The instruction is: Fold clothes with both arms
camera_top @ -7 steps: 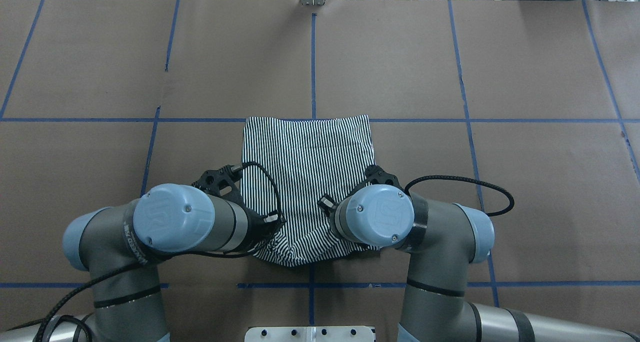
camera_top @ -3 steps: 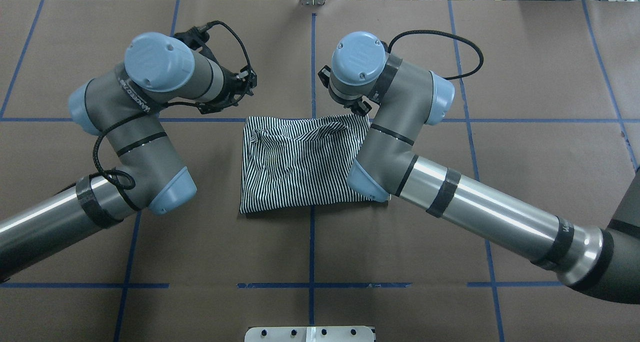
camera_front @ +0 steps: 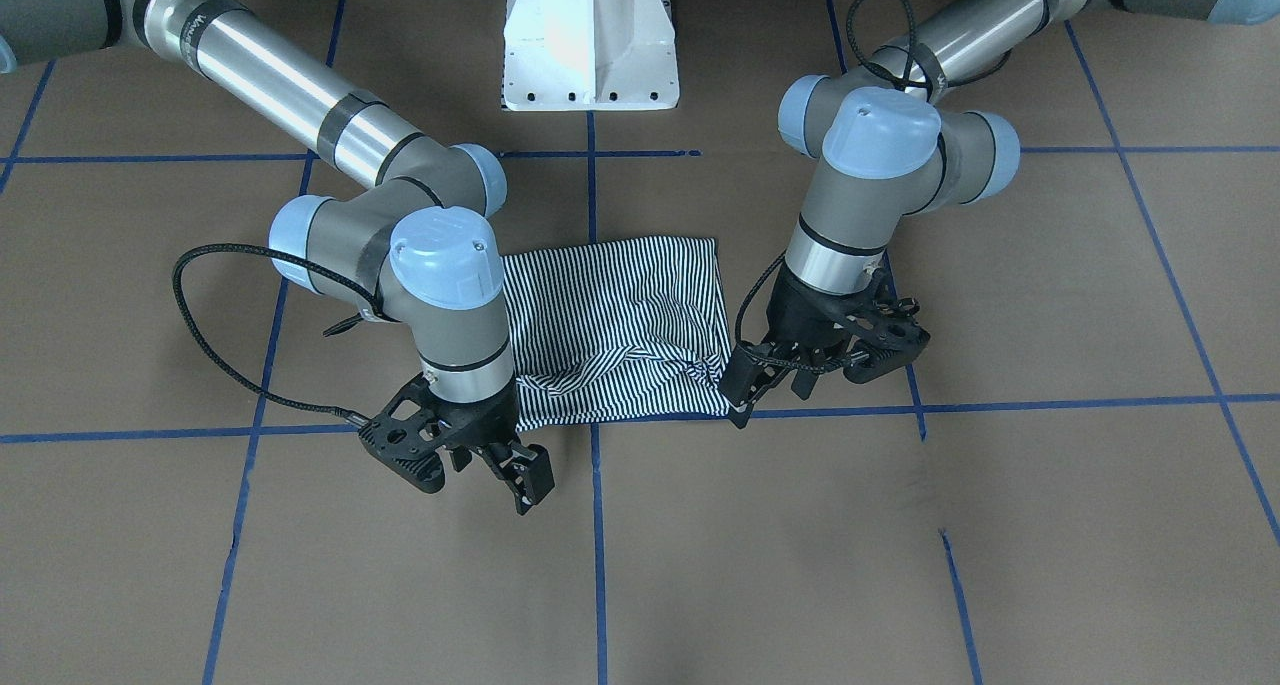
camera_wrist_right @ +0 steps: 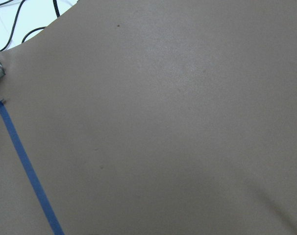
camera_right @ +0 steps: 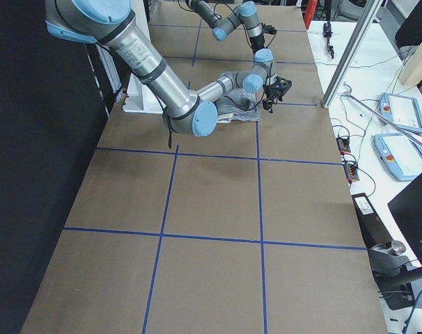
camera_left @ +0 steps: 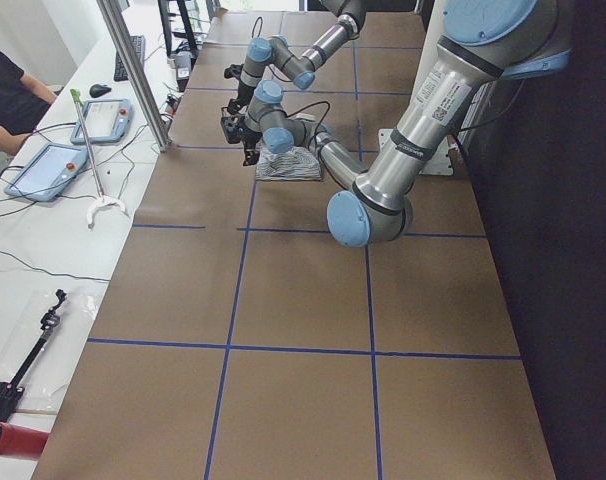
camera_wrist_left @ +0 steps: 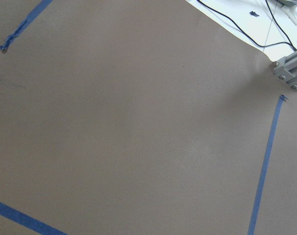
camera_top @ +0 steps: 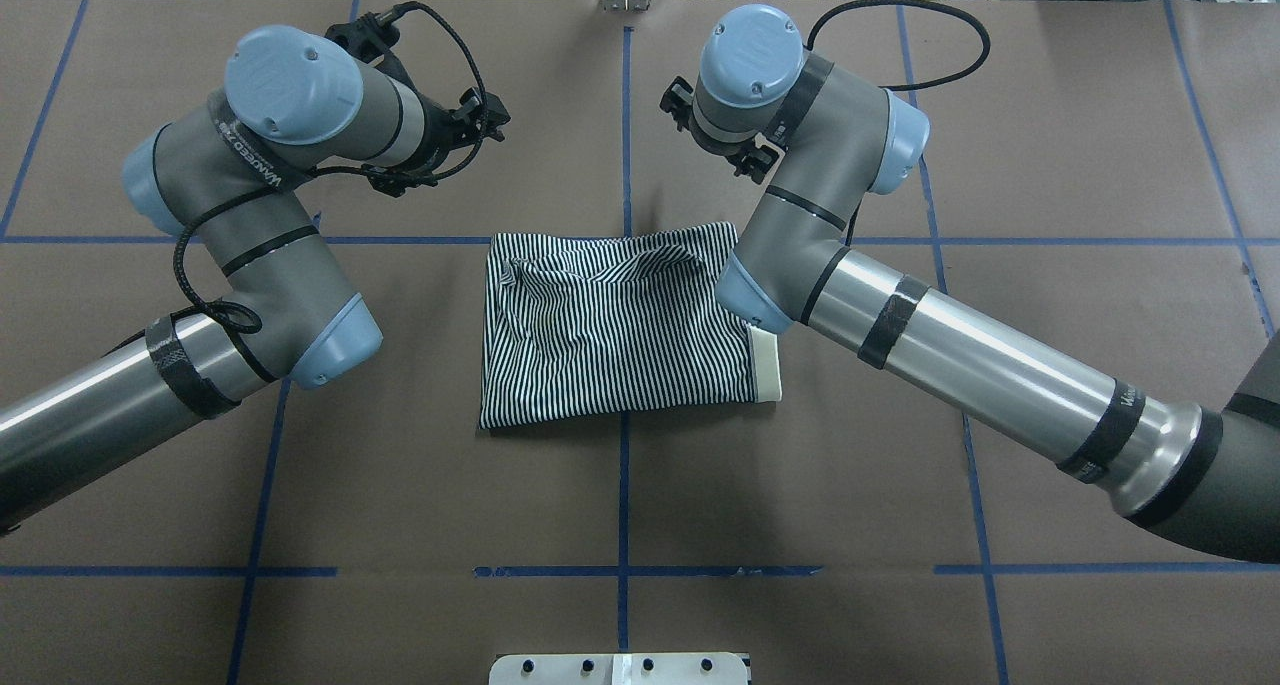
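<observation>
Overhead exterior: your polo shirt [camera_top: 610,335] lies folded; left gripper [camera_front: 815,370] and right gripper [camera_front: 465,465] hang spread, empty, presumably leaving the fold undisturbed.

Left arm [camera_top: 250,265]: you see it stretched forward from the robot's left side, elbow bent, wrist turned inward.
Left gripper [camera_front: 775,385]: it hangs above the bench [camera_front: 1000,525], fingers [camera_front: 741,390] apart and pointing down.
Right arm [camera_top: 950,355]: you see it reaching forward too, elbow bent, wrist turned inward.
Right gripper [camera_front: 500,470]: it hangs clear of the bench, fingers [camera_front: 532,477] apart, pointing down.
</observation>
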{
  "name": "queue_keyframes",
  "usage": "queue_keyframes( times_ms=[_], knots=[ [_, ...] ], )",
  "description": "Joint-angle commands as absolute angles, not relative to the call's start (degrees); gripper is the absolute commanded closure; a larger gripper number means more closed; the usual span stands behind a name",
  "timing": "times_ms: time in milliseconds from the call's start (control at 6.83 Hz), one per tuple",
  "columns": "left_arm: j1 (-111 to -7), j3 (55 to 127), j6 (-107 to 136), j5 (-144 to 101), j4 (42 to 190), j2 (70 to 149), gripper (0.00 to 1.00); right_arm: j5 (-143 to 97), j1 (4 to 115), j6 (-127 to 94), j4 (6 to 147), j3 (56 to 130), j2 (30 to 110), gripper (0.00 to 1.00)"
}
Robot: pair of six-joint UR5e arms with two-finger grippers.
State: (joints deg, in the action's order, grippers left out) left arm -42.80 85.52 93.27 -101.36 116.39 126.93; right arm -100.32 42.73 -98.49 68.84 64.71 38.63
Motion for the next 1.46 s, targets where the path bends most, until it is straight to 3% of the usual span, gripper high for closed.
queue_keyframes(
  times_ms=[0,146,439,586,878,1025,1318],
  knots=[
    [-37.74,82.55,93.16,-100.38,116.11,127.35,0.01,-111.11,48.83,-93.46,69.26,68.52,41.63,0.00],
    [-36.75,82.27,93.08,-99.50,115.93,127.88,0.15,-115.71,52.00,-91.51,69.26,72.30,44.97,0.00],
    [-35.33,82.18,93.34,-99.14,115.58,128.14,0.59,-117.95,54.48,-89.39,69.17,75.41,48.34,0.00],
    [-35.33,81.74,93.17,-99.23,115.66,128.14,0.66,-118.04,54.75,-89.30,69.26,75.41,48.34,0.00],
    [-35.33,81.04,92.90,-99.14,115.66,128.23,0.68,-118.21,55.11,-89.21,69.17,75.50,48.78,0.00],
    [-35.33,81.30,92.90,-99.31,115.58,128.32,0.41,-118.21,55.37,-89.12,69.17,75.50,48.87,0.00],
    [-35.33,81.12,93.08,-99.23,115.40,128.76,0.32,-118.21,55.46,-89.12,69.17,75.50,48.87,0.00]
  ],
)
